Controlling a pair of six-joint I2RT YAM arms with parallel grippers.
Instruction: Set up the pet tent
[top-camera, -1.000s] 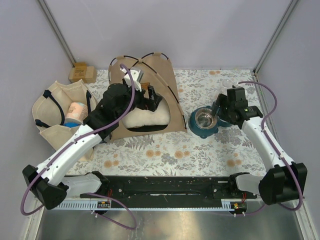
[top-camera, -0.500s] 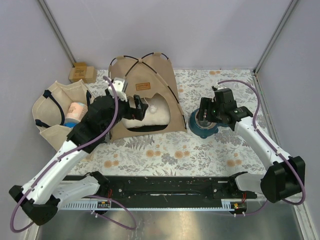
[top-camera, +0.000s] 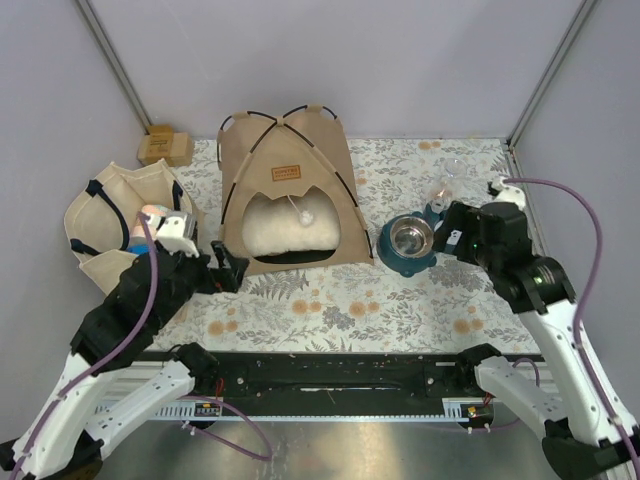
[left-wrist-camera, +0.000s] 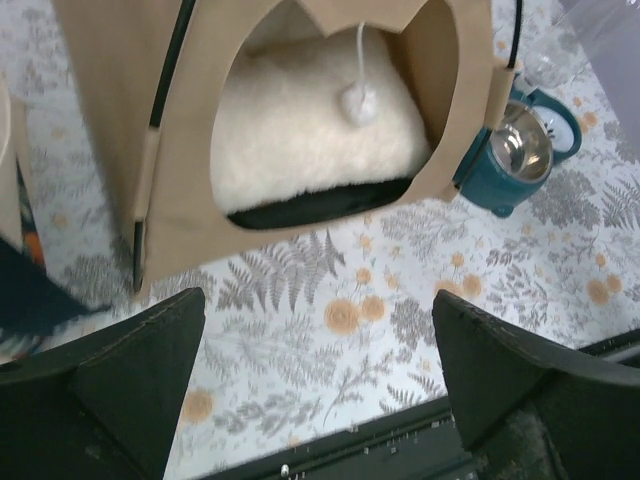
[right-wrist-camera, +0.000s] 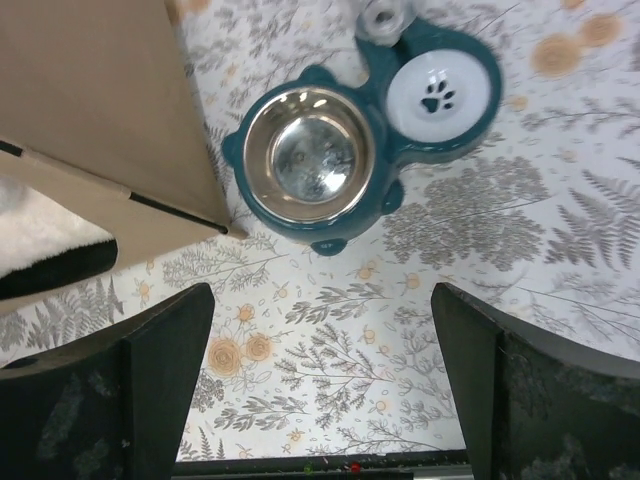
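The tan pet tent (top-camera: 290, 175) with black trim and crossing poles stands upright at the back middle of the floral mat. A cream fluffy pillow (top-camera: 290, 228) lies inside and a white pompom (top-camera: 304, 212) hangs in the opening. The tent also shows in the left wrist view (left-wrist-camera: 180, 150), with the pompom (left-wrist-camera: 357, 103). My left gripper (top-camera: 228, 272) is open and empty, near the tent's front left corner. My right gripper (top-camera: 455, 240) is open and empty, right of the teal bowl. In the right wrist view the tent's corner (right-wrist-camera: 100, 120) is at top left.
A teal double pet bowl (top-camera: 408, 242) with a steel dish sits right of the tent, also in the right wrist view (right-wrist-camera: 315, 160). A beige tote bag (top-camera: 115, 225) with a can inside stands at the left. A small brown box (top-camera: 165, 147) is at back left.
The left arm has pulled back toward the near edge. The left gripper has left the tent's opening; the right gripper has moved off the bowl to the right.
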